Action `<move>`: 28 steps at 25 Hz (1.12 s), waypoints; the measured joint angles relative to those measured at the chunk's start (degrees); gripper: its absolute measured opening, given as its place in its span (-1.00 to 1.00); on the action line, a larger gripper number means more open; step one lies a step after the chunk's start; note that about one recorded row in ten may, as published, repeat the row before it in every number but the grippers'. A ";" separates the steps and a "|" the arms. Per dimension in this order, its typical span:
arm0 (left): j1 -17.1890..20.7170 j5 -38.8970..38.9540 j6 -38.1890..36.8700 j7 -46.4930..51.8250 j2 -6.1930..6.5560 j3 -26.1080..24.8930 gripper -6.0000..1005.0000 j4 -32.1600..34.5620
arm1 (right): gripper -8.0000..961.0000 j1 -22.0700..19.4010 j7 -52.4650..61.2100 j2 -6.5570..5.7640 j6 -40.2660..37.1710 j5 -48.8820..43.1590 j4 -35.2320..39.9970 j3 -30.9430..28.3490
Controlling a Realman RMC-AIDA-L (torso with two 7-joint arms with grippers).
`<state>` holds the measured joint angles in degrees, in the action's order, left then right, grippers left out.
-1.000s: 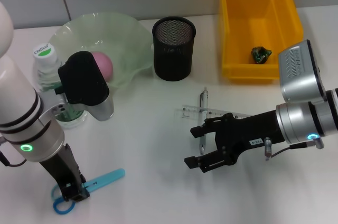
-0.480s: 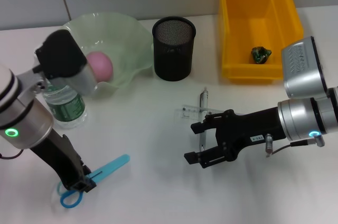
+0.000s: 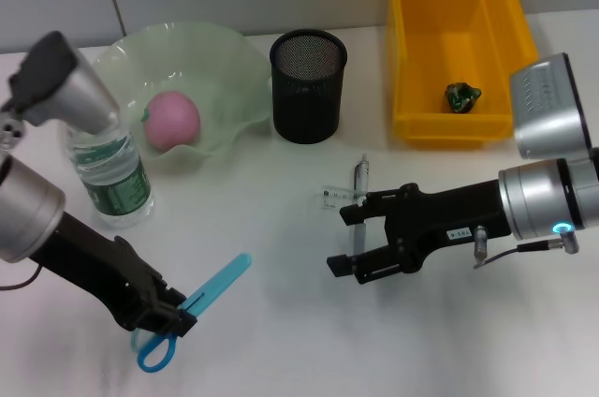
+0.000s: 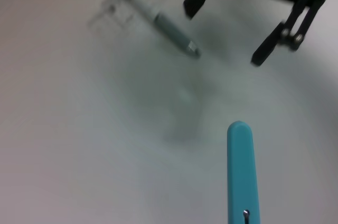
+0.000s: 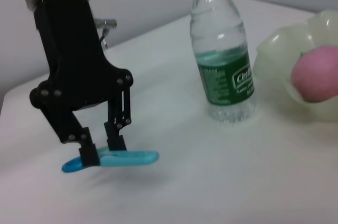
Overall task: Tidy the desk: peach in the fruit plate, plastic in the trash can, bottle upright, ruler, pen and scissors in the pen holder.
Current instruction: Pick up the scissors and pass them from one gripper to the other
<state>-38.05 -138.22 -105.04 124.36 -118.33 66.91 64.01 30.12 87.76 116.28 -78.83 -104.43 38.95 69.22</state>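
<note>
the left gripper (image 3: 159, 317) is closed on the scissors (image 3: 192, 311), near the handle end, low over the front left of the table (image 3: 271, 341). the blue blades point up and away from it, toward the middle of the table; in the right wrist view the scissors (image 5: 111, 159) seem lifted a little off the surface. the holder (image 3: 308, 85) stands well apart, behind and to the right of this gripper, so the long axis of the scissors already points roughly to it. i think the scissors must be tipped upright before they go in.

the right gripper (image 3: 360, 240) is open, its fingers above the pen (image 3: 358, 200), which lies across the ruler (image 3: 348, 196). the pen's axis runs front to back, toward the holder. the right arm is nearer to the pen.
</note>
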 joint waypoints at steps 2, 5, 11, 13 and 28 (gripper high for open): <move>0.44 2.91 -1.51 -2.59 0.18 -5.71 -0.46 -1.84 | 0.72 0.01 -0.21 0.08 -0.71 -0.01 -0.04 -1.58; 0.50 4.33 -2.51 -4.37 0.27 -9.76 -0.45 -3.46 | 0.72 0.02 -0.30 0.11 -0.80 -0.03 -0.10 -2.05; 0.61 9.57 -3.71 -8.49 0.94 -16.40 -0.45 -9.08 | 0.72 0.02 -0.34 0.05 -0.81 0.05 -0.16 -2.25; 1.02 13.16 -4.24 -8.97 1.26 -16.74 -0.45 -10.86 | 0.72 0.03 -0.34 0.05 -0.81 0.09 -0.02 -2.34; 2.30 27.57 -4.83 -9.98 2.14 -23.42 -0.45 -18.66 | 0.72 0.24 -1.28 0.31 -0.79 0.21 0.76 -2.35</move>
<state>-35.74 -110.65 -109.87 114.38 -116.19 43.48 45.35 30.36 86.48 116.60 -79.62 -104.23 39.71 66.88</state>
